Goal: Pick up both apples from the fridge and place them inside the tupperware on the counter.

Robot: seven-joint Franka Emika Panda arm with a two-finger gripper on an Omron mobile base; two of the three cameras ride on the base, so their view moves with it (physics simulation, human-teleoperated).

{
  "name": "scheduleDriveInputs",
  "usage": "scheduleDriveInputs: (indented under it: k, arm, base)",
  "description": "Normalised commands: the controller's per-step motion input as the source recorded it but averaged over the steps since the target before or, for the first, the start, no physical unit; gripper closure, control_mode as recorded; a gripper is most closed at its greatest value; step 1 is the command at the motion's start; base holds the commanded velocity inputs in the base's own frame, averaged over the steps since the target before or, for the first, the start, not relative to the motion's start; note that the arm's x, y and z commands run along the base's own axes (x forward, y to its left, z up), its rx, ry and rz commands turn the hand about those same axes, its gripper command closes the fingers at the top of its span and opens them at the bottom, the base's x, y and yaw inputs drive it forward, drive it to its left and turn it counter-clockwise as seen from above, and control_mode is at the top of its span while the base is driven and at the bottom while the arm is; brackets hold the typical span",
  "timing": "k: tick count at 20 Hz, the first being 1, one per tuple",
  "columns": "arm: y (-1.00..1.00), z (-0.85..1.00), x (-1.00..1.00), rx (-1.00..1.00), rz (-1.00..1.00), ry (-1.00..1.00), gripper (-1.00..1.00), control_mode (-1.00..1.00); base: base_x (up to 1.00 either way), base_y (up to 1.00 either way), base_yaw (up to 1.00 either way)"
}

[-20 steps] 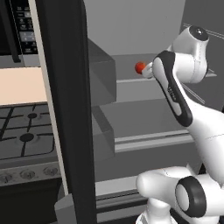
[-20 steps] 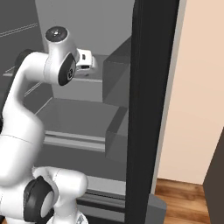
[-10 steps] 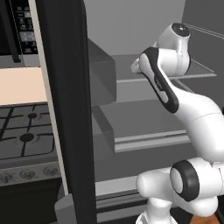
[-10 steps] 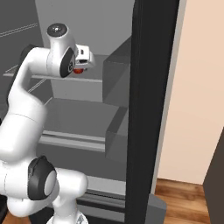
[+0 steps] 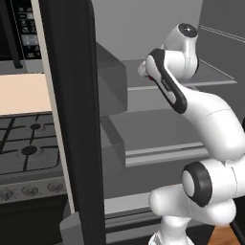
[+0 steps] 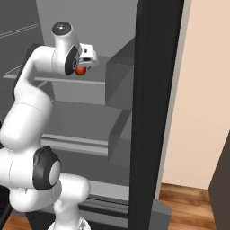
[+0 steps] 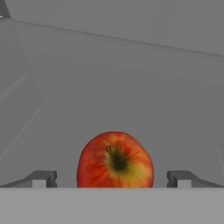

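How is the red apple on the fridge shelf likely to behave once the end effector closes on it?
The red apple is round and sits loose on the flat shelf, so a nudge would probably roll it. Its skin looks smooth, so it may slip. It lies between the open end effector fingers, so a centred squeeze seems likely.

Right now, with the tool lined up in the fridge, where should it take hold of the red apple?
Grip the red apple across its widest middle, coming straight ahead. Its stem end faces the open tool, whose fingers already sit either side, so its rounded flanks are free to pinch.
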Motion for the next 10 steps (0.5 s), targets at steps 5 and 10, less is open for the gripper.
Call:
scheduleDriveInputs:
  k: [5, 10]
  arm:
    - [0.00, -0.01, 0.14, 0.00, 0.00, 0.00, -1.00, -1.00]
    - [0.00, -0.05, 0.00, 0.00, 0.00, 0.00, -1.00, -1.00]
  base:
    - [0.00, 0.00, 0.00]
    - [0.00, 0.00, 0.00]
